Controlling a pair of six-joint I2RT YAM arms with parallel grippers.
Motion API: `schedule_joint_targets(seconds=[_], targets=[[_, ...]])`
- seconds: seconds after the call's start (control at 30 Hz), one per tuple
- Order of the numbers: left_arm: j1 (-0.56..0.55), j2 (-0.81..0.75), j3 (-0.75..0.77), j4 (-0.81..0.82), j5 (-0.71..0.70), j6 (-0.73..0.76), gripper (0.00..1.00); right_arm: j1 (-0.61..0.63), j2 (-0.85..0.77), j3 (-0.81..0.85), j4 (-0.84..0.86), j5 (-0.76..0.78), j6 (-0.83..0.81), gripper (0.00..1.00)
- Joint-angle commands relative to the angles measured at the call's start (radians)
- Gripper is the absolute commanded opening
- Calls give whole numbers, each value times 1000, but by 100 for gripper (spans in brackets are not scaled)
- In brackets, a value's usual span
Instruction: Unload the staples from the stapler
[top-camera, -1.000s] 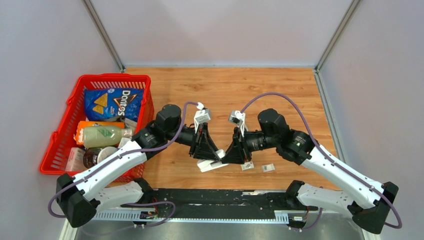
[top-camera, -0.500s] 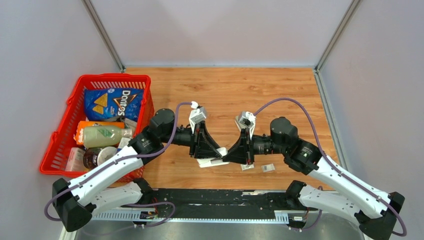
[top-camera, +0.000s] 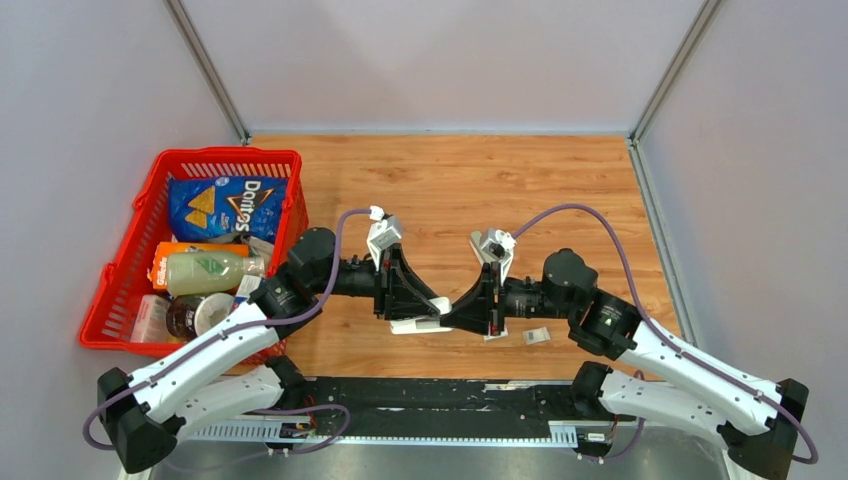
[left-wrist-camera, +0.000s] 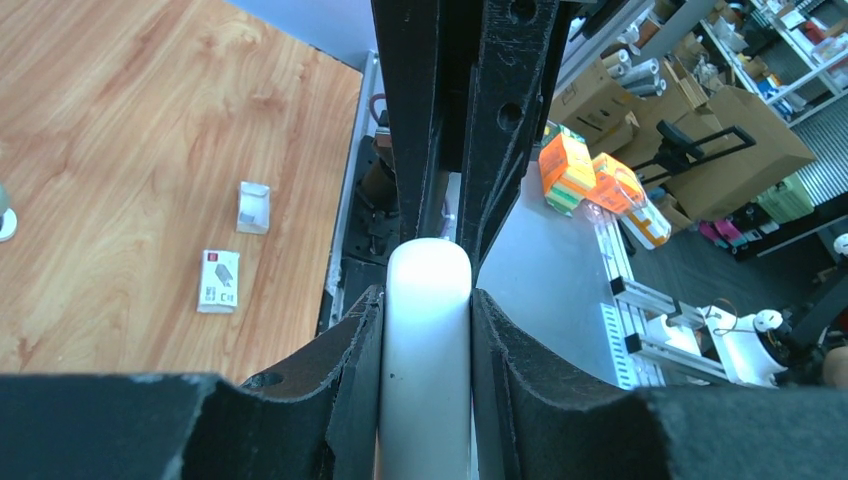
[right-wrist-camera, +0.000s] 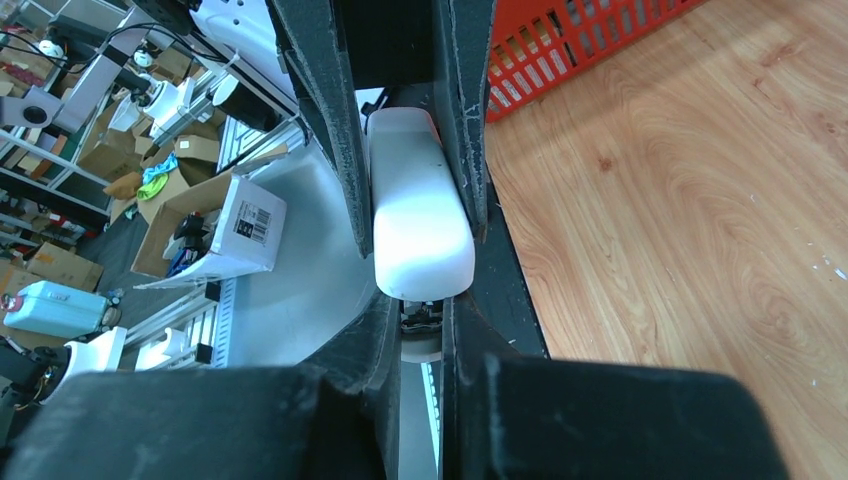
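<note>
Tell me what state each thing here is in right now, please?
stapler, held between both grippers; open or closed, cannot tell.
left gripper, clamped on the stapler's white body.
right gripper, nearly shut, pinching a narrow part at the stapler's end.
two small packets, lying flat on the table.
red basket, upright, full of goods.
bottle, lying on its side in the basket.

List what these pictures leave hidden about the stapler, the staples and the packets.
- Staples: none show in any view; the stapler's white body and the left gripper's fingers hide its inside.
- Part pinched by the right gripper: right wrist view, its own fingers hide it.
- Print on the packets: too small, top and left wrist views.
</note>
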Motion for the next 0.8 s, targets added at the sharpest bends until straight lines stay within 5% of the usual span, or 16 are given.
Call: schedule_joint_targets(seconds=[0.0, 0.5, 0.77], targets=[[25, -18, 26, 233, -264, 4, 0, 102, 35, -28, 25, -90, 53, 0], [25, -91, -1, 245, -411, 17, 0, 210, 56, -97, 142, -30, 117, 0], [25, -50, 26, 227, -319, 21, 0, 227, 55, -73, 108, -3, 93, 0]])
